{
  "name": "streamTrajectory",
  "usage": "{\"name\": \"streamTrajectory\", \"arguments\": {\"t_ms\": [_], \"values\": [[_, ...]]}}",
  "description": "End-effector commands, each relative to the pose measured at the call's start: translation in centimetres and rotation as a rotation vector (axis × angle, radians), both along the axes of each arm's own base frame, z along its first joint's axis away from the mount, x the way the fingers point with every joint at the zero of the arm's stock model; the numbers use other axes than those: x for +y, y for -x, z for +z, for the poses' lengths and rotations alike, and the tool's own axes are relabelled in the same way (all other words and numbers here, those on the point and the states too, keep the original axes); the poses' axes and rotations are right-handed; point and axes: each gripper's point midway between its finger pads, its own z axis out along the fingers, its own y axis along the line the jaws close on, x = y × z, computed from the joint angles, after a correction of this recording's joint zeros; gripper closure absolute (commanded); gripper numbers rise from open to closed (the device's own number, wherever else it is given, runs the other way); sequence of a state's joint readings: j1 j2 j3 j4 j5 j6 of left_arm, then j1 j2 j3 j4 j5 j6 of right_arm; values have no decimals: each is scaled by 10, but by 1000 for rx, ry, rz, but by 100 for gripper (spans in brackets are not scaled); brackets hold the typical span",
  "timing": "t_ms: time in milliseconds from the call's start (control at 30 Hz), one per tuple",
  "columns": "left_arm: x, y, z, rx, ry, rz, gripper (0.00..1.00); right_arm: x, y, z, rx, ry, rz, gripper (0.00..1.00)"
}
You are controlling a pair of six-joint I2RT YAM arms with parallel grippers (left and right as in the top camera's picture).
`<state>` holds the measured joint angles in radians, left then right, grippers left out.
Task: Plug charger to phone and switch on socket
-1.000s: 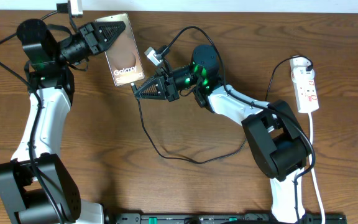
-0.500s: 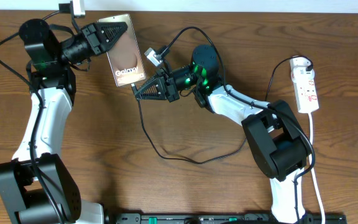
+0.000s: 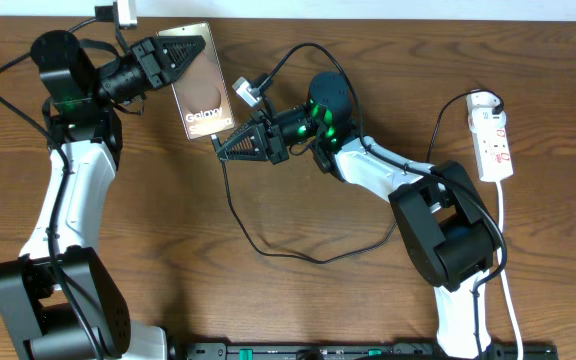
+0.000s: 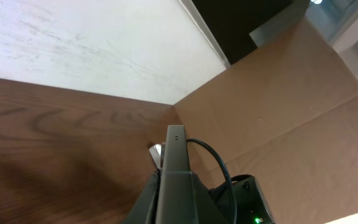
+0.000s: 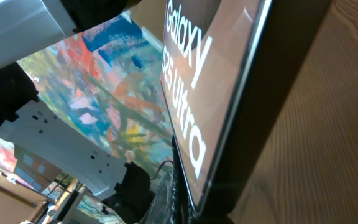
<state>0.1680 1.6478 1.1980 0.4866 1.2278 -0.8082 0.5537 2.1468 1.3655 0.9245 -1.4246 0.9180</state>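
While the left gripper [image 3: 173, 58] is pinching the phone [image 3: 201, 85] by its upper left edge, jaws closed tight on it, the phone is held tilted in the air, left of centre above the tabletop [image 3: 298, 310], with its bronze face showing upward. Just beside the phone's lower edge, the right gripper [image 3: 220, 147] is pressing in. Its jaws are fully closed on what looks to be the connector end of the charger [image 3: 229, 190], whose thin black cable is trailing from the jaws and looping across the wood. In the right wrist view the phone's dark bottom edge is looming at close range, but the port and tip are hidden, so I cannot tell whether the connector is seated. Far to the right, well apart from both grippers, the socket [image 3: 494, 140] is lying with a black plug [image 3: 492, 101] in it and its white cord [image 3: 509, 290] running toward the near edge. By my reading, the plugging step is under way and the switching on is waiting to be done.
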Motion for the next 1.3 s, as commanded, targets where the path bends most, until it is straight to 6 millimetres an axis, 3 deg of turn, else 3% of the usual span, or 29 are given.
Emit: {"name": "streamTrajectory", "arguments": {"t_ms": [0, 700, 933, 1267], "values": [[-9, 10, -6, 12, 4, -59, 93, 0, -15, 5, 1, -13, -72, 99], [-14, 20, -4, -9, -1, -129, 92, -3, -22, 6, 32, -4, -96, 99], [-13, 16, -3, -17, -5, -102, 93, -5, -20, 18, 18, -33, -94, 99], [-16, 9, -2, -27, -9, -65, 93, -4, -22, 17, 24, -32, -101, 99]]}}
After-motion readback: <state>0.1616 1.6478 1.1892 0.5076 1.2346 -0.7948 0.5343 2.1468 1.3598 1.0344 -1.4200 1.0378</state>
